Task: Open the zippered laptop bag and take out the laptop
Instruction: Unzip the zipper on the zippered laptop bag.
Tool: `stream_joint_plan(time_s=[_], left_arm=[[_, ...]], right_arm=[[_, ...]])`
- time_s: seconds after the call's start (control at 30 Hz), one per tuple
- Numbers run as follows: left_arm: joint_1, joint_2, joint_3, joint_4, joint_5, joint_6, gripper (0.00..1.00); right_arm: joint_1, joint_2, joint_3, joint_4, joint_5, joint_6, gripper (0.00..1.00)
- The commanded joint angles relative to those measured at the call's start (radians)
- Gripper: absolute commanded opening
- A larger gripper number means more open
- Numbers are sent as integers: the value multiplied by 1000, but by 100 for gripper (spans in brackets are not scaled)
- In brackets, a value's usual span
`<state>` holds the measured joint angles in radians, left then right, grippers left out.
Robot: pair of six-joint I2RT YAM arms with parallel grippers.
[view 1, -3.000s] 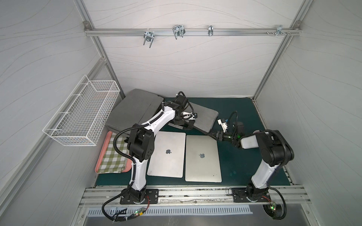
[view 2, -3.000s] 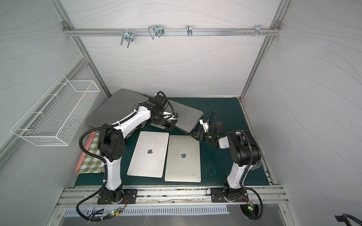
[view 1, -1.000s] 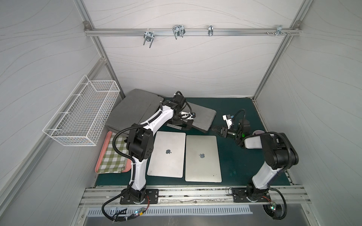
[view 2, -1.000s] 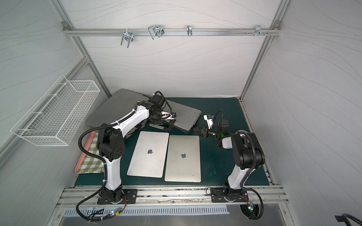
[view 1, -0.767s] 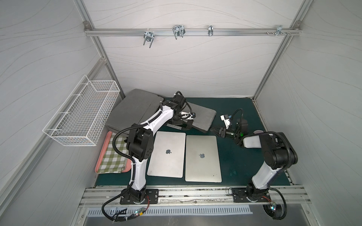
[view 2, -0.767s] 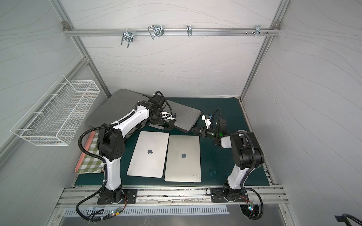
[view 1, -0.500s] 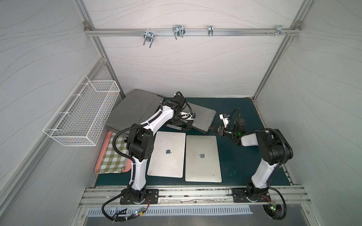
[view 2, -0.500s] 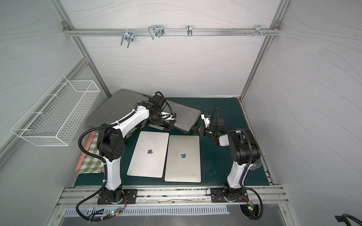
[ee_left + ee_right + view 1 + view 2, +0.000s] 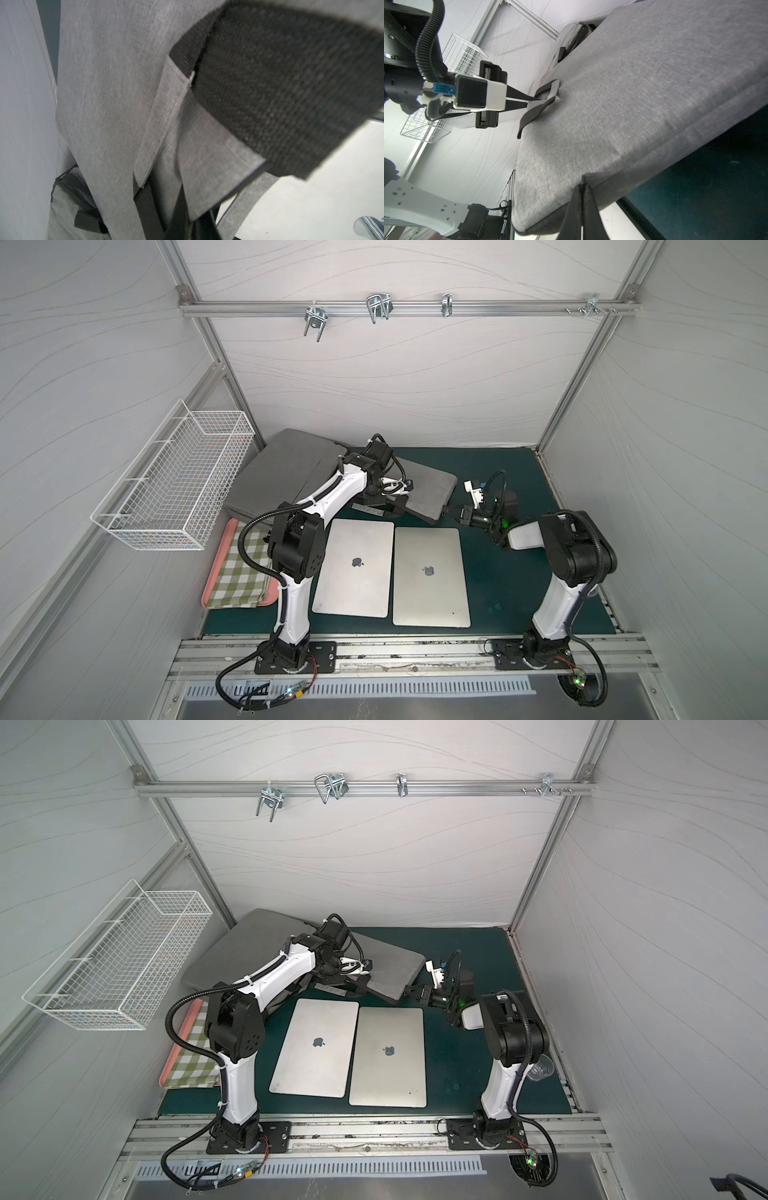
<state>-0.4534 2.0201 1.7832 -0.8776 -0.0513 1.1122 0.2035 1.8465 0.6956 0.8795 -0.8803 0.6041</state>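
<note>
**Both end effectors clamped on the grey laptop bag**

The green tabletop (image 9: pixel 519 472) fills the lower middle of both top views. The left arm rises from its base at the lower left. It bends at a raised elbow and stretches up the frame toward the centre, wrist tipped down over the bag. The right arm stands at the lower right with its forearm folded low and level, pointing left across the frame.

The laptop bag (image 9: pixel 428 489) lies closed in the middle of the frame. Its near edge is lifted off the tabletop. A second grey bag (image 9: pixel 282 464) leans in the upper left corner. Two closed silver laptops (image 9: pixel 353 568) (image 9: pixel 430 576) lie side by side below the bag.

The left end effector (image 9: pixel 532 100) is clenched on the bag's black handle strap (image 9: pixel 537 110). The right end effector (image 9: pixel 582 185) is pinched tight on the seam at the bag's right corner. I cannot tell whether a zipper pull lies between its tips.
</note>
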Motion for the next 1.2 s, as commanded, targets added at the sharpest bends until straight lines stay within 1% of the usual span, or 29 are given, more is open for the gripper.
stream_joint_plan(time_s=[0.0,0.13,0.2,0.3,0.5,0.6,0.8,0.87,0.97,1.03,1.17], left_arm=[[2,-32,22,-12,9,-20,0],[1,-14,44,-27,-11,-63,0],[1,3,77,-48,-18,-130,0],[-1,17,107,-63,-26,-195,0],[-33,26,136,-93,-6,-333,0],[-37,46,167,-136,9,-400,0],[-50,94,256,-213,35,-515,0],[-59,103,270,-233,30,-546,0],[-61,110,283,-246,34,-597,0],[-62,124,306,-268,28,-630,0],[-65,154,355,-307,41,-712,0]], right_arm=[[4,-22,-8,27,5,-6,0],[6,-72,-55,80,10,-28,0],[8,-98,-100,150,53,-31,0],[16,-127,-151,242,107,-32,0],[71,-208,-186,271,193,-78,0],[88,-267,-203,252,241,-96,0],[141,-361,-218,203,288,-136,0],[148,-397,-225,179,291,-158,0],[166,-470,-259,142,330,-192,0],[189,-516,-262,97,348,-227,0],[258,-602,-260,-9,457,-356,0]])
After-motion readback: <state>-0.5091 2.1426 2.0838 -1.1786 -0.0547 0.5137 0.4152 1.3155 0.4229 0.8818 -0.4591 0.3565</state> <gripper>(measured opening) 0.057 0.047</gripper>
